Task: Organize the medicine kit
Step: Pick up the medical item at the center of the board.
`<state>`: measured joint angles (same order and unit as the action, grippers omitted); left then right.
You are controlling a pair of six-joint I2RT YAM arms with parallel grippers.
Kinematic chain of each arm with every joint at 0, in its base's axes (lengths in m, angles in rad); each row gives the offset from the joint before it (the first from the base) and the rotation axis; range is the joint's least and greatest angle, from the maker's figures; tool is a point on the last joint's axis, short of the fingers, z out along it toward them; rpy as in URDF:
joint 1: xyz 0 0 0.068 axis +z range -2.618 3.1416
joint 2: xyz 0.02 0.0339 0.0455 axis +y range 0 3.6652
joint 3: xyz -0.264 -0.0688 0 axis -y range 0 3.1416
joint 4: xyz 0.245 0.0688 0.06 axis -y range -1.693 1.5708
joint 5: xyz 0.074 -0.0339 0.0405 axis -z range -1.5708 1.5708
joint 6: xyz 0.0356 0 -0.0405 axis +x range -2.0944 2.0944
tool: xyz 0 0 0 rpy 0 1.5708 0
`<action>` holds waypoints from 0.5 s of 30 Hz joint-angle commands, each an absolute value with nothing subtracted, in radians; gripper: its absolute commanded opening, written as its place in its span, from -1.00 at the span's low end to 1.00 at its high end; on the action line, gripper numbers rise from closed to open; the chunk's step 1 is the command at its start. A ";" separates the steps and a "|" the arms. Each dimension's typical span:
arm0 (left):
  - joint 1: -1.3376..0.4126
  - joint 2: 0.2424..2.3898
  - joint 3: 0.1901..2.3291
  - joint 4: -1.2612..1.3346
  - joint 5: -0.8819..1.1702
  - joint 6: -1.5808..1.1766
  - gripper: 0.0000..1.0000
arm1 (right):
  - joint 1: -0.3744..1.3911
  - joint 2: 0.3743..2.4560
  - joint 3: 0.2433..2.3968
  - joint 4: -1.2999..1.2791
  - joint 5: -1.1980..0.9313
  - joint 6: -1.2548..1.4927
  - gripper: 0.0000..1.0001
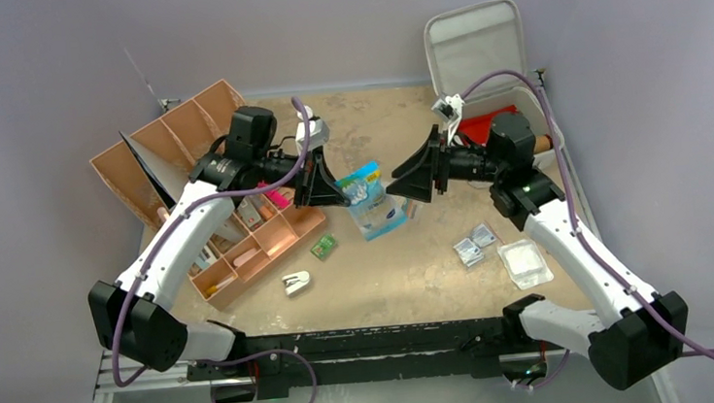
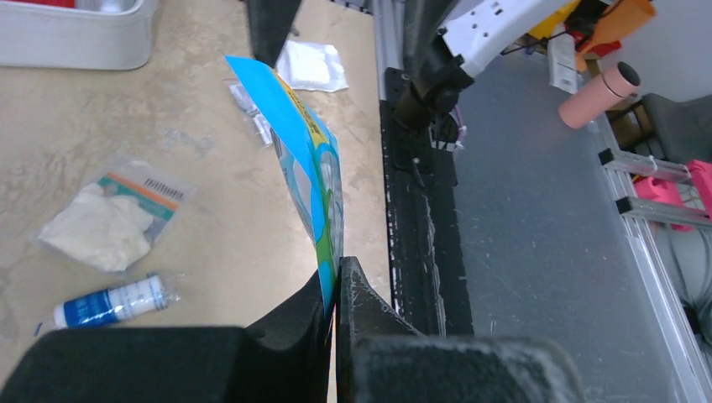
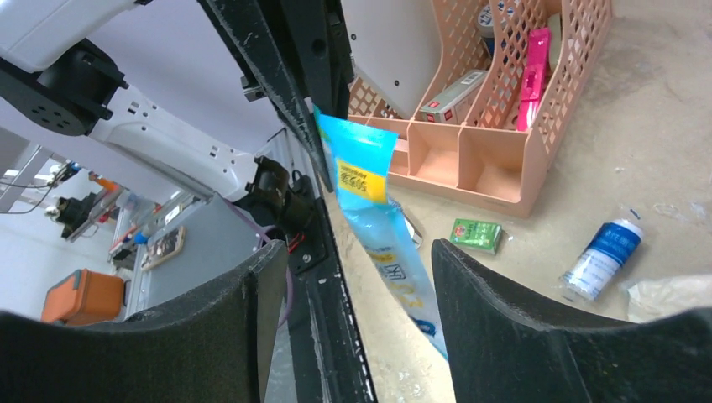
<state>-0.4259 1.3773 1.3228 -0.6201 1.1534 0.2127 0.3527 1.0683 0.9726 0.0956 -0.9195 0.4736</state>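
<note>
Sandy tabletop (image 1: 390, 286), left claw (image 1: 326, 187) clamped tight on blue packet (image 1: 369, 198) at centre frame, right claw (image 1: 408, 181) spread open around packet's far end, not gripping, grey medicine kit (image 1: 474, 50) lying open at upper right.

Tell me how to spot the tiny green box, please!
Look at the left half of the table, where a low peach tray with compartments sits. Just off the tray's right corner, towards the arms, lies the tiny box. It is the only green thing; the small object next to it is white.
</note>
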 commanded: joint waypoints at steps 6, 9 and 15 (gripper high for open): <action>-0.426 1.383 1.345 -0.619 1.287 0.238 -1.00 | 0.354 1.133 0.959 0.290 -1.023 0.554 0.31; -0.433 1.385 1.341 -0.603 1.311 0.230 -1.00 | 0.359 1.155 0.948 0.370 -1.081 0.603 0.29; -0.454 1.380 1.313 -0.571 1.268 0.214 -1.00 | 0.397 1.189 0.949 0.397 -1.118 0.643 0.30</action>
